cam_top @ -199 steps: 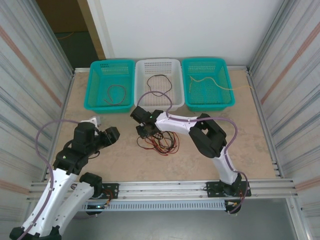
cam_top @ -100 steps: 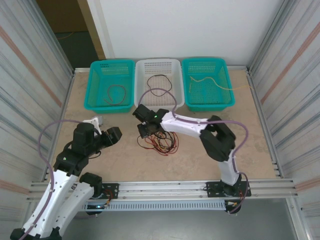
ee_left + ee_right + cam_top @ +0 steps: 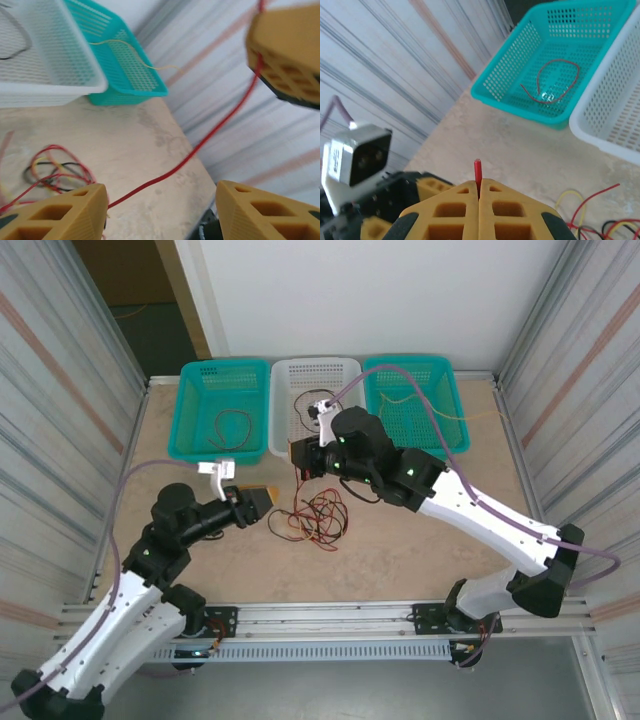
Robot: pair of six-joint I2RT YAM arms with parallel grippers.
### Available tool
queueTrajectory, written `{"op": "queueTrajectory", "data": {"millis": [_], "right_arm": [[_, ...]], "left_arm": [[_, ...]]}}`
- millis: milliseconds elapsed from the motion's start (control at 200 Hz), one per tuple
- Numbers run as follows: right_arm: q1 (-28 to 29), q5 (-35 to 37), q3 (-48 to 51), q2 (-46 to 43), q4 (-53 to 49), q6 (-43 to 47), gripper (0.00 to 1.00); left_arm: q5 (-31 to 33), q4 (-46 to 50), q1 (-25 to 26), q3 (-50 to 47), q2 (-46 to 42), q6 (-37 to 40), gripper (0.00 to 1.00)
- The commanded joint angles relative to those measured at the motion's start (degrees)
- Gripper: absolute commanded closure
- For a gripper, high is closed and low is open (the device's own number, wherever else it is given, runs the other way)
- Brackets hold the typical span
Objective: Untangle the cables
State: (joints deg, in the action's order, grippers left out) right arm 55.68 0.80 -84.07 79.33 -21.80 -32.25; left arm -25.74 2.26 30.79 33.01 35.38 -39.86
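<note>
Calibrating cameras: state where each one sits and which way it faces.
Top external: above and behind the bases, looking down on the table and cable pile; left pincer and right pincer show.
Left wrist: on the left arm, facing far right toward the white basket; own open fingers at the bottom.
Right wrist: on the right arm, facing far left toward the left teal basket; own shut fingers at the bottom.
Shared: both wrist views show the red cable clamped in the right pincer.

Your table (image 3: pixel 400 560) has a left basket (image 3: pixel 200 410), middle basket (image 3: pixel 300 380) and right basket (image 3: pixel 420 430) in a row at the back. The cables (image 3: pixel 320 520) lie in front of the middle basket, right of your left gripper (image 3: pixel 262 500).
</note>
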Motion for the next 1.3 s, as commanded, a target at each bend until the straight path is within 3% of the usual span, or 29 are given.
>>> {"op": "queueTrajectory", "data": {"millis": [0, 200, 406, 561, 772, 827, 967, 1047, 1167, 1298], "right_arm": [[-1.68, -3.86, 1.54, -0.99, 2.26, -3.26, 1.00], [-2.33, -6.22, 1.37, -1.69, 3.08, -4.64, 1.00], [-2.33, -7.75, 1.44, -1.92, 2.84, -5.10, 1.00], [-2.35, -8.16, 1.71, -2.13, 2.89, -5.28, 1.00], [-2.58, -7.62, 2.05, -2.11, 2.58, -5.28, 0.98], [-3.05, -6.63, 2.47, -2.46, 2.06, -5.10, 0.93], [-6.10, -3.32, 6.15, -4.43, -0.70, -5.50, 0.63], [-9.05, -4.73, 10.65, -6.03, -0.64, -7.39, 0.52], [-13.05, -9.55, 17.00, -6.17, -0.44, -9.86, 0.44], [-12.77, -13.64, 20.34, -2.70, -1.14, -8.68, 0.43]], "left_arm": [[0.24, -12.02, 4.77, -1.02, 2.39, 3.34, 0.39], [5.19, -14.43, 9.20, 1.08, 8.02, 8.93, 0.37], [8.42, -12.10, 9.42, 5.34, 13.38, 13.25, 0.48], [10.38, -11.84, 9.70, 7.05, 15.30, 15.37, 0.61], [10.18, -12.92, 9.73, 7.24, 16.27, 14.81, 0.92], [11.29, -12.37, 9.73, 7.43, 16.00, 14.24, 0.96], [16.66, -6.13, 9.47, 11.59, 15.29, 12.86, 1.00], [14.00, -5.07, 8.32, 13.97, 15.17, 12.42, 1.00], [9.69, -6.49, 7.53, 15.90, 15.06, 11.21, 1.00], [8.81, -5.32, 7.45, 18.56, 15.63, 10.68, 1.00]]}}
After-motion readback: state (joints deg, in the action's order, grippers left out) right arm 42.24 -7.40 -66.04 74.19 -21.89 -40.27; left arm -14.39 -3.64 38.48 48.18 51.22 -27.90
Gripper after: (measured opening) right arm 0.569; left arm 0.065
